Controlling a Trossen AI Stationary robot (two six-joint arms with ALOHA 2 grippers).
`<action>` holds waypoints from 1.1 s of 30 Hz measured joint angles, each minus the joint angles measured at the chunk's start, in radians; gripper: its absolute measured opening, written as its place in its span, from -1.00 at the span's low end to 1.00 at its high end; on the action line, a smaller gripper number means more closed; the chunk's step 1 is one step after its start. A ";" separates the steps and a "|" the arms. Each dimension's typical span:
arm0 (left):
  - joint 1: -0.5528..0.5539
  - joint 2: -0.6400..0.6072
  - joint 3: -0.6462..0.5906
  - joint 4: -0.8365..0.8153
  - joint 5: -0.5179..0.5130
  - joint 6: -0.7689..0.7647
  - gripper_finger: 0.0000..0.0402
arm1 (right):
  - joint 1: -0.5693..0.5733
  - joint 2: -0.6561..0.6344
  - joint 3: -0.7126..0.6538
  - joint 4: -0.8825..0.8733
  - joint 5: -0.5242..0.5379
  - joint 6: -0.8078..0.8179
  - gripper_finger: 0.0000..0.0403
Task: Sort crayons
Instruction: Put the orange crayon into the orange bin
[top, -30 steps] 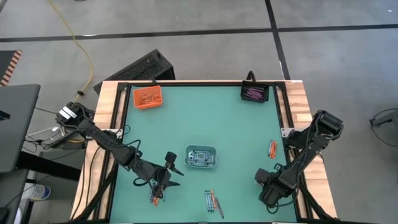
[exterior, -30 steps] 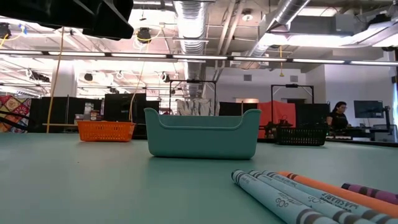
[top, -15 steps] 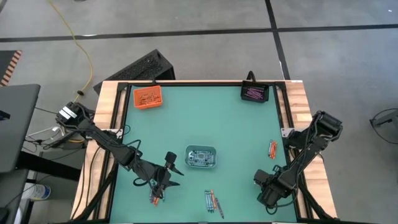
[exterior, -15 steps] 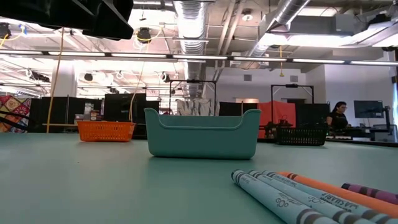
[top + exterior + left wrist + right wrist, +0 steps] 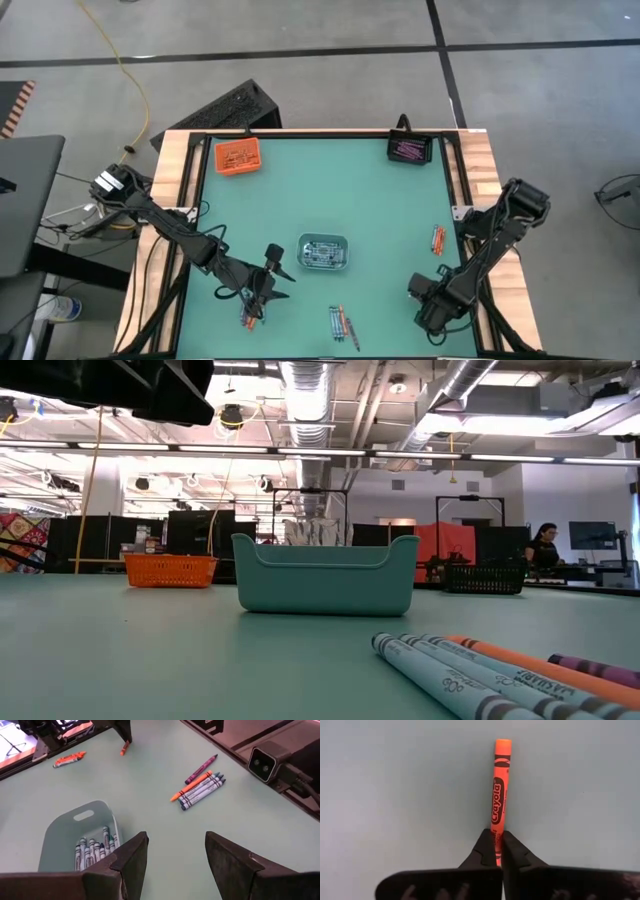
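Observation:
My right gripper (image 5: 495, 849) hangs over the table's near right part (image 5: 428, 298), pointing down and shut on an orange crayon (image 5: 498, 790). My left gripper (image 5: 175, 852) waits open above the near left part (image 5: 268, 285), touching nothing. A bunch of grey-blue, orange and purple crayons (image 5: 341, 322) lies near the front edge (image 5: 500, 678). Two orange crayons (image 5: 437, 238) lie at the right. A few more crayons (image 5: 250, 318) lie under the left arm. My right gripper pinches the orange crayon between its two fingers at one end of the wrapper (image 5: 496, 832). The fingers come from above, pointing down, and lie across the crayon. The rest of the crayon stretches away from the fingers, lying flat on the green table top.
A grey-blue tray (image 5: 323, 252) with grey-blue crayons stands mid-table. An orange tray (image 5: 237, 157) stands at the far left and a black tray (image 5: 408, 150) with purple crayons at the far right. Black rails (image 5: 478, 170) border the green top.

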 joint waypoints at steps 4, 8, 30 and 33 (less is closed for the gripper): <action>0.000 0.000 0.000 -0.020 -0.027 0.000 -0.06 | -0.029 0.003 0.048 -0.022 0.127 -0.054 -0.99; 0.000 0.000 0.000 -0.026 -0.085 0.003 -0.06 | -0.065 0.003 0.102 -0.037 0.197 -0.144 -1.00; 0.001 0.000 0.000 0.172 -0.253 0.183 -0.06 | -0.225 0.001 0.383 -0.010 0.516 -0.722 -1.00; 0.012 0.000 0.000 0.235 -0.243 0.238 -0.06 | -0.232 0.000 0.414 0.027 0.559 -0.811 -1.00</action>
